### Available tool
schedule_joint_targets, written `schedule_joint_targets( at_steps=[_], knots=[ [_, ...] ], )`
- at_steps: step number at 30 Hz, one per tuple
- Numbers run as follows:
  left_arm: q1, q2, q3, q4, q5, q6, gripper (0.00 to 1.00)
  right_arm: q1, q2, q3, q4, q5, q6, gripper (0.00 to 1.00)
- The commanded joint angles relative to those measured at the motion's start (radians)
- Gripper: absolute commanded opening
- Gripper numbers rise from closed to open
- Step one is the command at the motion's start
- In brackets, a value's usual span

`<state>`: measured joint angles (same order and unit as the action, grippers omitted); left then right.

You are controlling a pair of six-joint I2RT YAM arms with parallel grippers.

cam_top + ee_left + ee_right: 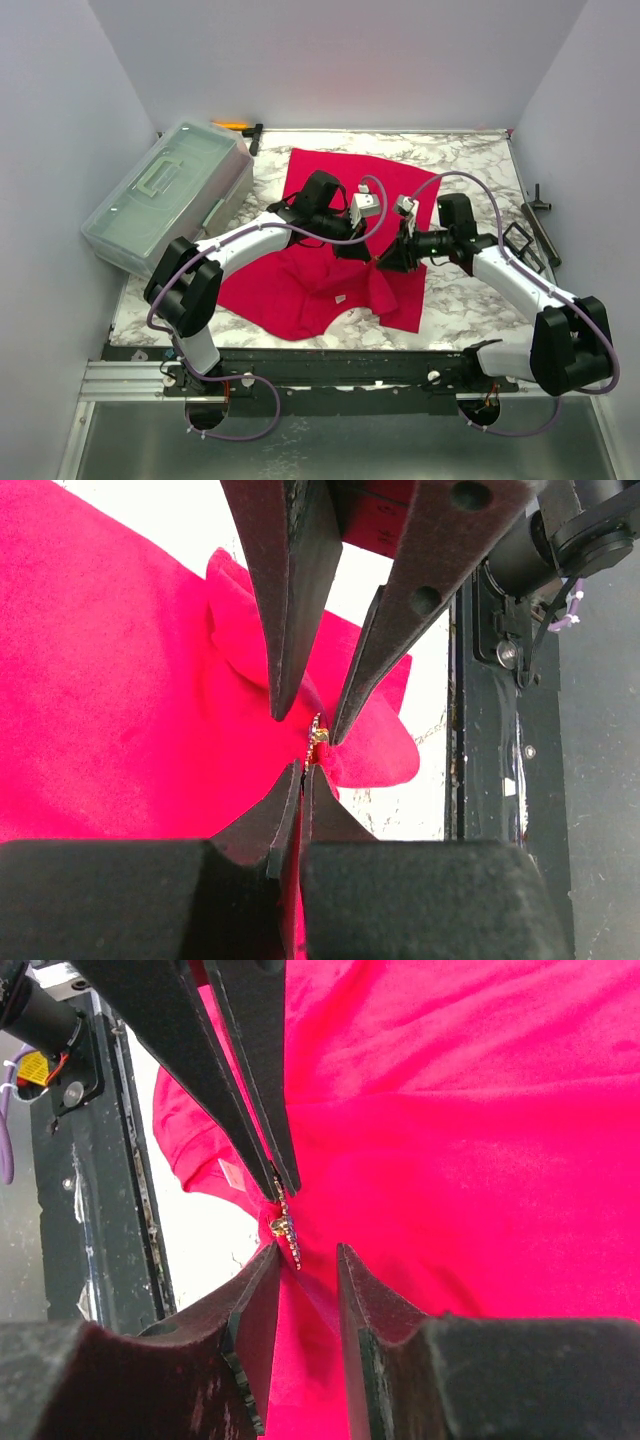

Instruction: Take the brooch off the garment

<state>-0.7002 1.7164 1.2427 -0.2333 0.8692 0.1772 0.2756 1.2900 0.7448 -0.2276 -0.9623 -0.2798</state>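
The brooch looks small, hard and light, so I'd grip its metal body rather than the soft, limp shirt it's pinned to. It sits mid-frame in both wrist views. My left tool pinches one end of it. My right tool, narrowly parted, has its tips either side.

The brooch, a small gold glint, sits on a pulled-up fold of the garment. The left gripper presses its fingers together on the brooch's lower end, while just above it the right gripper points down with its tips parted. Right of the brooch, past the cloth's edge, a black frame rail runs upright
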Motion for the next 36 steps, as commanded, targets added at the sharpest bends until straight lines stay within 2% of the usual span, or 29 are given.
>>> schedule_joint_targets(
  at_steps=[1, 5, 8, 10, 13, 17, 21, 22, 24, 30, 33, 36],
  knots=[
    [-0.01, -0.026, -0.017, 0.01, 0.048, 0.014, 0.0, 0.003, -0.035, 0.007, -0.006, 0.001, -0.047, 0.34],
    [-0.02, -0.015, -0.004, 0.008, 0.042, 0.012, 0.0, 0.005, -0.007, 0.032, -0.032, -0.028, -0.061, 0.34],
    [-0.023, -0.003, 0.015, -0.01, 0.035, 0.019, 0.0, 0.004, 0.018, 0.044, -0.062, -0.051, -0.082, 0.28],
    [-0.023, 0.006, 0.028, -0.026, 0.03, 0.023, 0.0, 0.008, 0.024, 0.043, -0.072, -0.061, -0.092, 0.21],
    [-0.023, 0.015, 0.041, -0.043, 0.027, 0.03, 0.0, 0.015, 0.025, 0.034, -0.074, -0.061, -0.102, 0.03],
    [-0.021, 0.02, 0.058, -0.052, 0.006, 0.025, 0.01, 0.016, 0.012, 0.01, -0.038, -0.053, -0.078, 0.01],
    [0.0, 0.013, 0.057, -0.054, -0.023, 0.002, 0.46, 0.016, -0.028, -0.045, 0.089, -0.031, 0.032, 0.01],
    [0.009, 0.01, 0.053, -0.054, -0.027, -0.007, 0.52, 0.016, -0.041, -0.058, 0.127, -0.014, 0.074, 0.01],
    [0.045, -0.002, 0.034, -0.043, -0.019, -0.032, 0.56, 0.015, -0.062, -0.086, 0.212, 0.016, 0.139, 0.01],
    [0.161, -0.063, -0.112, 0.167, 0.092, -0.186, 0.52, 0.008, -0.053, -0.134, 0.411, 0.017, 0.312, 0.0],
    [0.201, -0.067, -0.172, 0.286, 0.127, -0.256, 0.41, 0.001, -0.03, -0.155, 0.54, 0.016, 0.42, 0.01],
    [0.212, -0.062, -0.228, 0.377, 0.14, -0.282, 0.37, 0.001, -0.005, -0.172, 0.674, -0.001, 0.519, 0.01]
  ],
)
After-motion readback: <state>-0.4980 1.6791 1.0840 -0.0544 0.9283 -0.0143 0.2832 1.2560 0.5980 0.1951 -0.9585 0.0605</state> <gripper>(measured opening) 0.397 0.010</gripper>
